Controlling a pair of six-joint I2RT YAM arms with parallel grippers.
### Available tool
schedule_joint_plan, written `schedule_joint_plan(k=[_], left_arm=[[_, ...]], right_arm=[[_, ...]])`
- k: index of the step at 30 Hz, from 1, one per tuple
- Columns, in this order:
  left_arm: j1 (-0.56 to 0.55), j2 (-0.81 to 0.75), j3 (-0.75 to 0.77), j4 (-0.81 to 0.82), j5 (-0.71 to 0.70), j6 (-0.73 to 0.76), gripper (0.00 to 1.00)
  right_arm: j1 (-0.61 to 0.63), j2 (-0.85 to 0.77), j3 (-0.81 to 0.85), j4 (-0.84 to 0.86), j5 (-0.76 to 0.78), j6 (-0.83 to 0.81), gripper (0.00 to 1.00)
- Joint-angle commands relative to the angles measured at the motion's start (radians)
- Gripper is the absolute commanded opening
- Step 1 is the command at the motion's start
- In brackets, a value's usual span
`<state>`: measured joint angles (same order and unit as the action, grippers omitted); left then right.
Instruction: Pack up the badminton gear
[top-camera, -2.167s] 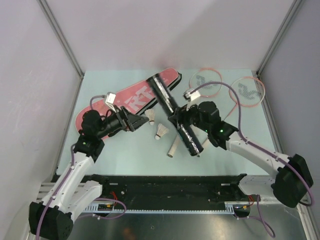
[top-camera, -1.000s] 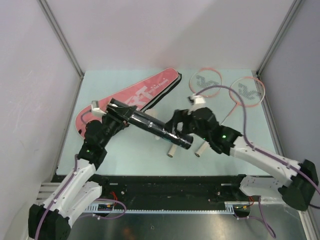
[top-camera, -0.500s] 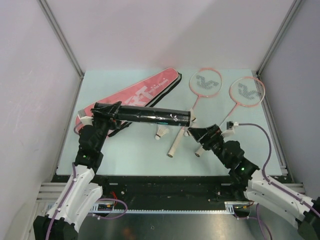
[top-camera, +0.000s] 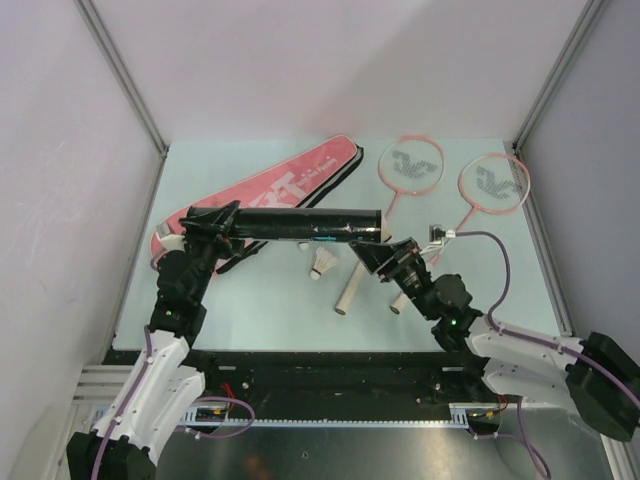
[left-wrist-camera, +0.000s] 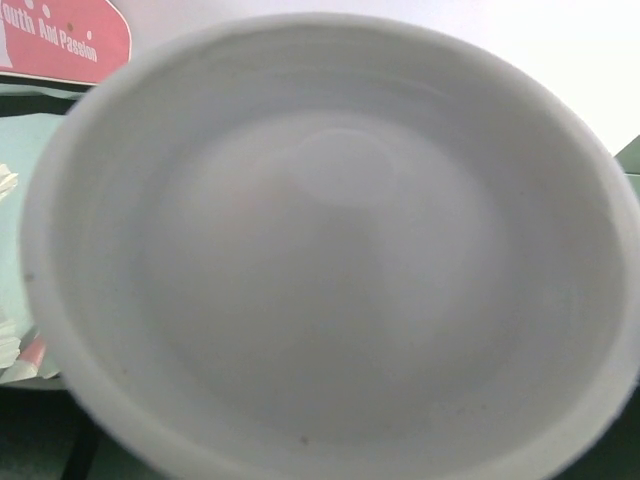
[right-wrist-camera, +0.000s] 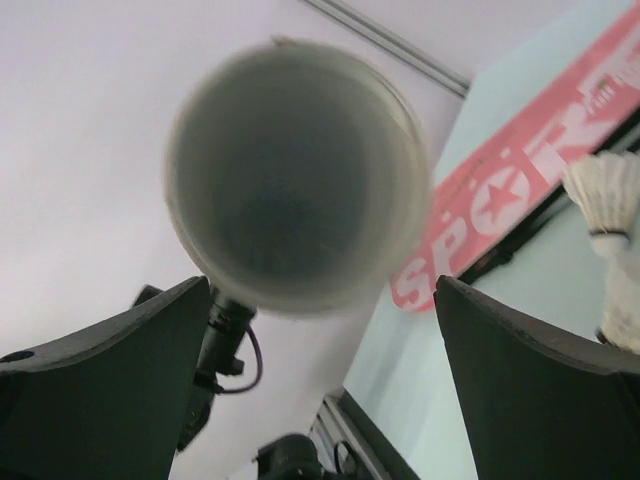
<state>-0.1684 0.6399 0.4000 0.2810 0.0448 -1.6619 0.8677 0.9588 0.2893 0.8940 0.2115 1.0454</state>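
Long black tube (top-camera: 310, 225): we found it level above the table (top-camera: 250, 300), its left end clamped in the left gripper (top-camera: 218, 226). Right gripper (top-camera: 378, 250): fingers spread wide, facing the tube's other end, holding nothing. Shuttlecock (top-camera: 321, 264): on the table beneath the tube. Pink bag (top-camera: 290, 185): behind. Two rackets (top-camera: 410, 165): far right.
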Motion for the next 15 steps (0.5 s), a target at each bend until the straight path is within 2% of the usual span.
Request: schedule_joint_plan(k=[1, 8, 10, 13, 14, 15], left_arm=[[0.004, -0.04, 0.01, 0.073, 0.003, -0.053, 0.56], [0.003, -0.065, -0.018, 0.073, -0.007, -0.056, 0.62], [0.004, -0.065, -0.024, 0.073, -0.006, -0.059, 0.64], [0.003, -0.06, -0.026, 0.075, 0.006, -0.046, 0.82], [0.003, -0.062, -0.024, 0.075, 0.016, -0.024, 0.93], [0.003, -0.06, -0.018, 0.073, 0.033, 0.006, 0.98]], right_arm=[[-0.006, 0.119, 0.111, 0.282, 0.032, -0.073, 0.99], [0.001, 0.274, 0.189, 0.416, 0.1, -0.07, 0.97], [-0.002, 0.29, 0.204, 0.411, 0.097, -0.053, 0.92], [0.005, 0.284, 0.206, 0.412, 0.104, -0.091, 0.87], [0.004, 0.275, 0.208, 0.375, 0.112, -0.105, 0.85], [-0.012, 0.252, 0.208, 0.346, 0.127, -0.111, 0.79]])
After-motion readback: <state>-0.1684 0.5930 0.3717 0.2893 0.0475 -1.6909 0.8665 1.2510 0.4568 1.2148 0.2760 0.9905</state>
